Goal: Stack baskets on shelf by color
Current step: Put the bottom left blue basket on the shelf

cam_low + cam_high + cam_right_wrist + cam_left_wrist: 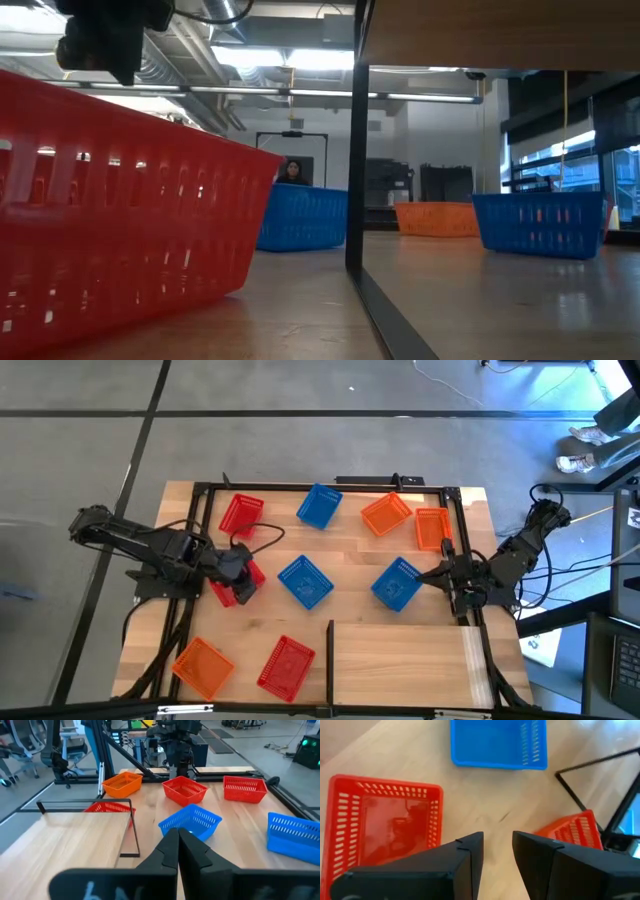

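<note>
The left gripper [238,582] hangs open over a red basket [236,585] at nine o'clock. The right gripper [432,574], closed and empty, is above a blue basket [397,583] at three o'clock. Bare wood shelf [400,660] lies at five o'clock.

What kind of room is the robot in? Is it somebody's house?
Probably not a house. It looks like a lab or workshop: bare pipes and strip lights on the ceiling, a grey concrete floor around the table, and office chairs and dark equipment racks behind it.
</note>
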Motion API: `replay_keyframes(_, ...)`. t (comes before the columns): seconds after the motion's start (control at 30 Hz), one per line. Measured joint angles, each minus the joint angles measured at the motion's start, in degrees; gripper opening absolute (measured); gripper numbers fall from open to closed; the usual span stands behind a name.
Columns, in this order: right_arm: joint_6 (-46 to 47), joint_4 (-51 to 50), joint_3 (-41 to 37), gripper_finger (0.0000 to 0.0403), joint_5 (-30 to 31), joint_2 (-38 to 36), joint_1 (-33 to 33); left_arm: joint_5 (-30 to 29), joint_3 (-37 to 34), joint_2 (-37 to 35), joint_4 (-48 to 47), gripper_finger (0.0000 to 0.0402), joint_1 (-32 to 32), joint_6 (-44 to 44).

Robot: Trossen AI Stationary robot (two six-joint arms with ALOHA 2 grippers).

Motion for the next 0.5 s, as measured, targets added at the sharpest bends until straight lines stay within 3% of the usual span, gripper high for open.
replay_keyframes(0.3,-3.92,-2.21,6.15,0.0,0.04,2.19,0.0,-1.12,-5.0,1.84,1.57,0.0094,-1.1,-5.62)
replay_keyframes(0.5,-4.33,-8.95,11.91,0.0,0.02,5.03,0.0,-0.97,-7.9,4.92,3.68,0.0094,-1.47,-5.94)
